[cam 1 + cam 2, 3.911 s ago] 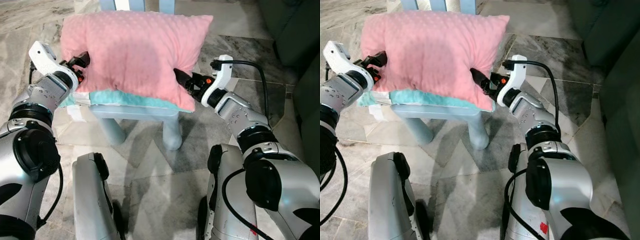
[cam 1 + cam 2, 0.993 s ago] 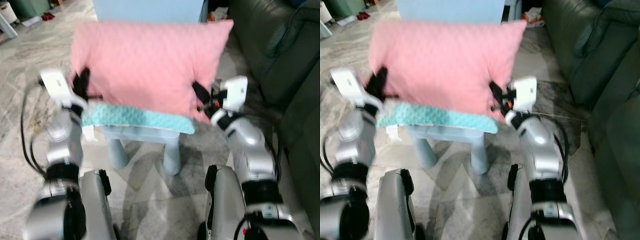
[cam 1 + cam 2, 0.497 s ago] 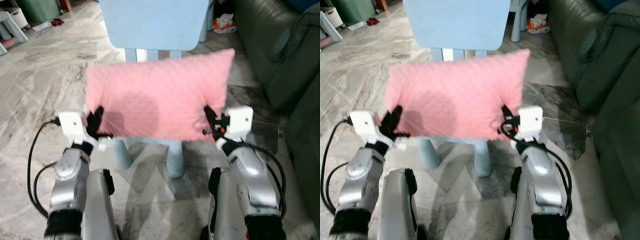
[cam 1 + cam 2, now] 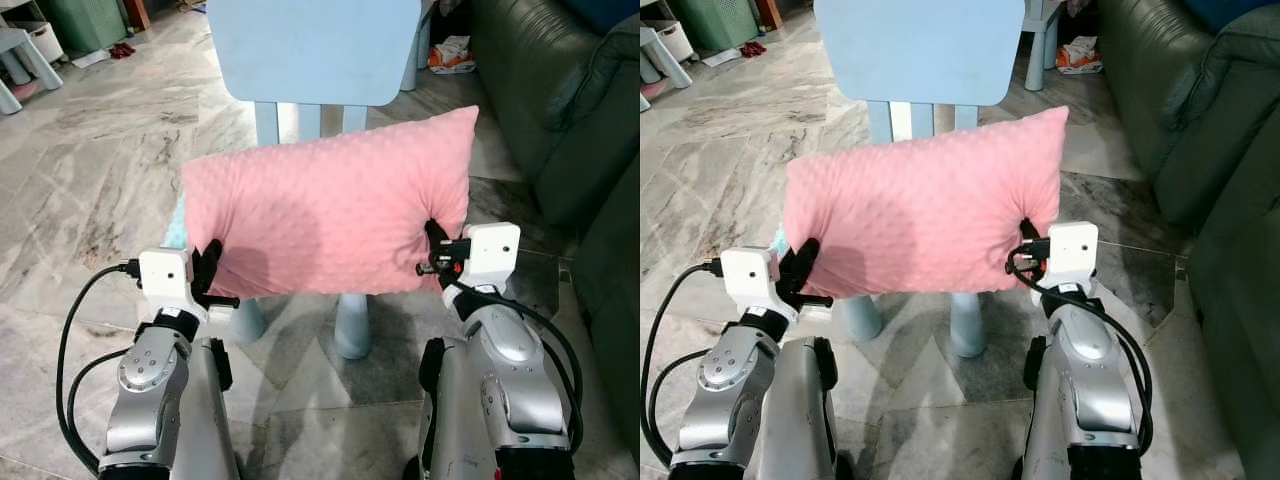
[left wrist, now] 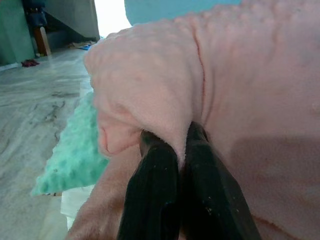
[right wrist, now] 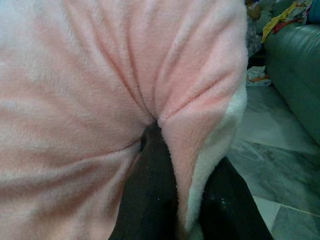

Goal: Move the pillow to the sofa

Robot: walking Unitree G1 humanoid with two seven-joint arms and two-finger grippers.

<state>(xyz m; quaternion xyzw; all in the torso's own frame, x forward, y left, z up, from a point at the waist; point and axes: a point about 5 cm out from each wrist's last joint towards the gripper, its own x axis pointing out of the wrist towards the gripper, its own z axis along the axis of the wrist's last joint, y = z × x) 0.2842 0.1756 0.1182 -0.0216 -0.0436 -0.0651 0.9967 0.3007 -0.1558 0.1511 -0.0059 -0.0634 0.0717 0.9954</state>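
Pink pillow (image 4: 330, 212) held in the air in front of a light blue chair (image 4: 312, 45), the left gripper (image 4: 208, 276) and right gripper (image 4: 436, 252) each with fingers pinching a lower corner, a dark green sofa (image 4: 560, 90) at the right.

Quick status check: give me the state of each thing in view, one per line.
pink pillow: lifted, pinched at both ends.
left gripper: shut on pillow's left edge.
right gripper: shut on pillow's right edge.
blue chair: upright behind the pillow.
green sofa: to the right, cloths on it.
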